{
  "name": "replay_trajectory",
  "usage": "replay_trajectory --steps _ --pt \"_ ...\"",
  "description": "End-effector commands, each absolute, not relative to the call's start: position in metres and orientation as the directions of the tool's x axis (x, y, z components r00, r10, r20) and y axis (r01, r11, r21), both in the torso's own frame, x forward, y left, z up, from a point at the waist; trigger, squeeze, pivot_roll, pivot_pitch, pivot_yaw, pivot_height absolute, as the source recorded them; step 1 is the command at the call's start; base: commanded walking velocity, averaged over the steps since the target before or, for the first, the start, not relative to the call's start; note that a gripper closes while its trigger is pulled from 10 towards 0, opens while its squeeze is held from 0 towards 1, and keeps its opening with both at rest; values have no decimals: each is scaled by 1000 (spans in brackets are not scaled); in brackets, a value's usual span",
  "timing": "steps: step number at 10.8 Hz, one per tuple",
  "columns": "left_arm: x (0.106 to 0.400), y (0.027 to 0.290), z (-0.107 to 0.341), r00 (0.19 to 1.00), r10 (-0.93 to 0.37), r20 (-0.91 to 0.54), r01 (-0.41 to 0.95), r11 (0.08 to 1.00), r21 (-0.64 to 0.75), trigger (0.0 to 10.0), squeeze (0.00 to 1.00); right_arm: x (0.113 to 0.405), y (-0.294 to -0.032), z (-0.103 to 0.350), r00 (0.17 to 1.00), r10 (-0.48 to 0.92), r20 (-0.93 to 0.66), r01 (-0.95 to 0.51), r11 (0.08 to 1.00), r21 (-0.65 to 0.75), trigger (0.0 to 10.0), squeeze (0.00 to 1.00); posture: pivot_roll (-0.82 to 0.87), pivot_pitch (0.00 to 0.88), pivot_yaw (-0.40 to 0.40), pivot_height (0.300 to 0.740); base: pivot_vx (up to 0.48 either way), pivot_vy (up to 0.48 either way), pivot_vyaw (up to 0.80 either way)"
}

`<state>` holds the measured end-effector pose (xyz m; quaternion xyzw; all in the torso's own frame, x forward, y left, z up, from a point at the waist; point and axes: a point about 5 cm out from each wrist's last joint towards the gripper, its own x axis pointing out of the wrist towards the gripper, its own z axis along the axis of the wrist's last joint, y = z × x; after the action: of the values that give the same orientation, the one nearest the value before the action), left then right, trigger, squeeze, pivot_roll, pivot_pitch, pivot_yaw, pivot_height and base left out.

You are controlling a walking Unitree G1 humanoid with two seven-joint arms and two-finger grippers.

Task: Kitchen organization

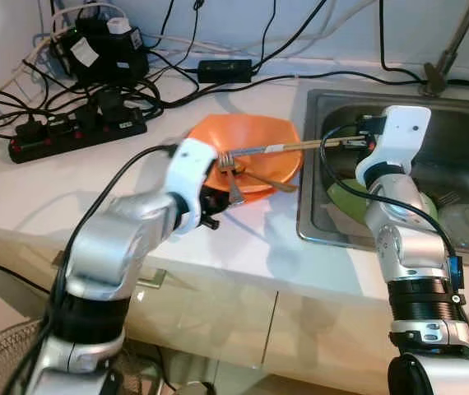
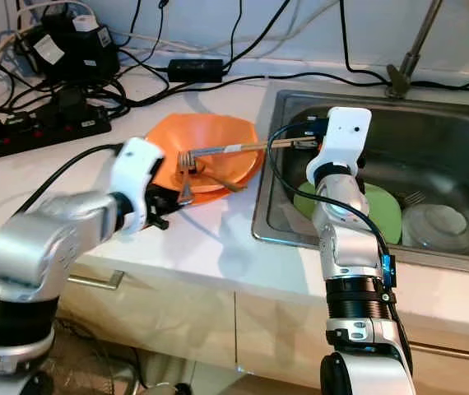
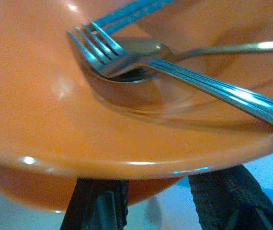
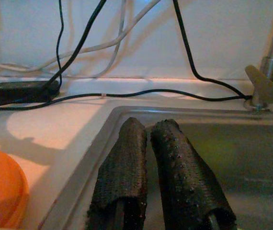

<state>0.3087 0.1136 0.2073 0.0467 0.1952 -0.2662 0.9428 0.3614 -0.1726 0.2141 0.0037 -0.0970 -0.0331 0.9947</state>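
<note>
Shallow orange plastic bowl (image 1: 251,148) sits on white countertop (image 1: 136,197), just beside rim of stainless steel sink (image 1: 317,222); inside it lie a metal fork (image 3: 175,67) and a metal spoon (image 3: 141,48), fork tines over spoon's bowl, plus a long wooden-handled utensil (image 1: 284,148) spanning from bowl toward sink. Left gripper (image 3: 165,201) is at bowl's near edge; head views hide its fingers behind the wrist, but left wrist cam shows black fingers (image 3: 98,203) spread apart under the orange rim, pinching nothing visible. Right gripper (image 4: 148,167) hovers over sink's left part; right wrist cam shows its fingers pressed together, nothing between. In the sink: green plate (image 2: 383,210), white dish (image 2: 440,226). Black power strip (image 1: 78,132) w/ tangled cables at counter's back.
</note>
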Motion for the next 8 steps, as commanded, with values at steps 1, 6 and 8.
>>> replay_trajectory --steps 1,6,8 --pt "307 121 205 799 -458 -390 486 874 -30 10000 0 363 -170 216 979 -52 196 49 999 20 10000 0 250 100 29 740 0 0 0" --pt "303 138 210 859 -391 -331 416 909 4 10000 0 368 -164 215 983 -17 181 14 1000 18 10000 0 269 107 -9 740 0 0 0" --pt "304 145 213 868 -373 -327 402 915 22 10000 0 370 -165 216 983 -21 183 18 1000 19 10000 0 276 89 -14 740 0 0 0"
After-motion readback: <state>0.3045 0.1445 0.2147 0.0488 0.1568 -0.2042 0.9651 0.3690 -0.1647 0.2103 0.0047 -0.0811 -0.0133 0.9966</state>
